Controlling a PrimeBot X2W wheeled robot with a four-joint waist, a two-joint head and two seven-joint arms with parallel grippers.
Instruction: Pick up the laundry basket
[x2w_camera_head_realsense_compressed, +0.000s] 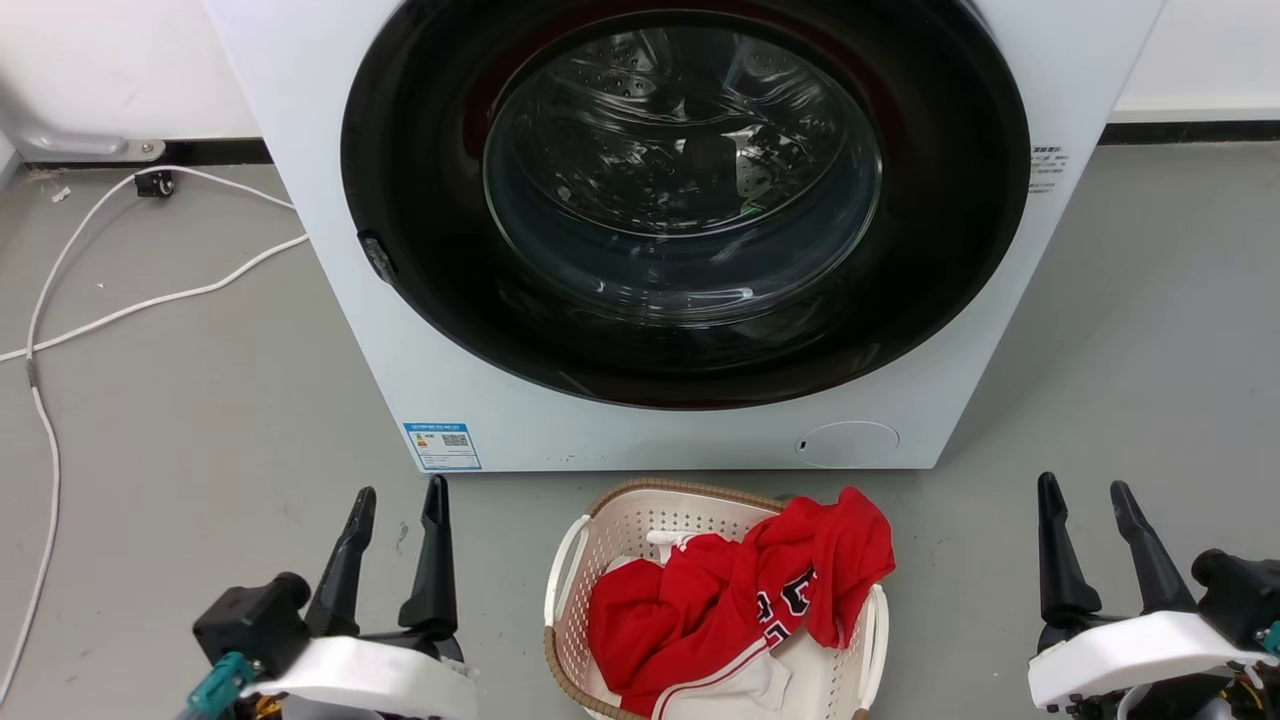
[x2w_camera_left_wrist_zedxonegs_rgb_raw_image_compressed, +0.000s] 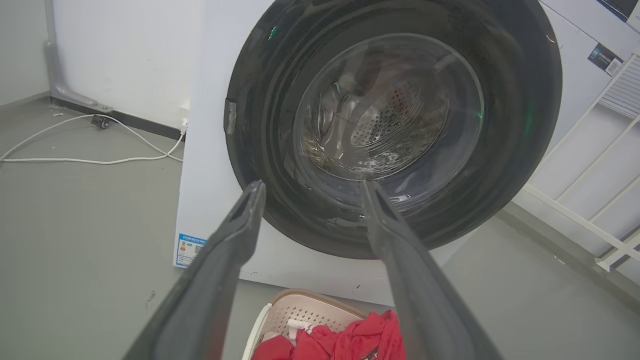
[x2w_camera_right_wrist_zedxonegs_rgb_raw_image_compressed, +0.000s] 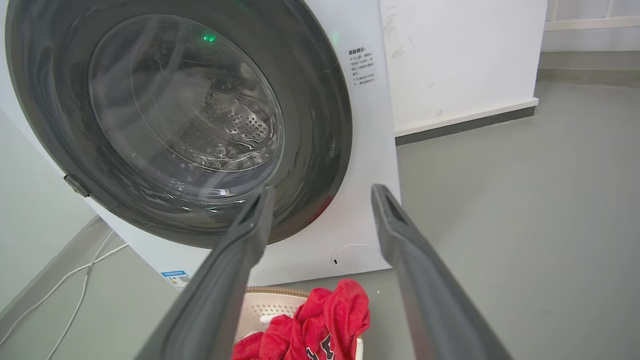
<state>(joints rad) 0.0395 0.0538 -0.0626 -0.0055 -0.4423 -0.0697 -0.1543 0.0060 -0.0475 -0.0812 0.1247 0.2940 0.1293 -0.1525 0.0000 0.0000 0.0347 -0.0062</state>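
Left gripper (x2w_camera_head_realsense_compressed: 400, 490), right gripper (x2w_camera_head_realsense_compressed: 1083, 485) stood spread, empty, flanking laundry basket (x2w_camera_head_realsense_compressed: 640, 487). Best plan seemed: take both loop handles (x2w_camera_head_realsense_compressed: 557, 575), lift level.

washer (x2w_camera_head_realsense_compressed: 640, 230): rearmost, on the floor.
laundry basket (x2w_camera_head_realsense_compressed: 640, 525): just before the washer.
garment (x2w_camera_head_realsense_compressed: 740, 590): in the laundry basket, over its right rim.
cable (x2w_camera_head_realsense_compressed: 150, 300): left of the washer.
left claw (x2w_camera_head_realsense_compressed: 400, 487), right claw (x2w_camera_head_realsense_compressed: 1083, 483): flanking the laundry basket, apart.

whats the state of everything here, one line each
white front-loading washer's round dark glass door: shut
cream perforated plastic laundry basket with brown rim: on the floor, ungripped, holding clothes
red cloth jersey: crumpled, draped over the basket's rim
left gripper: open, empty
right gripper: open, empty
white cable: loose on floor
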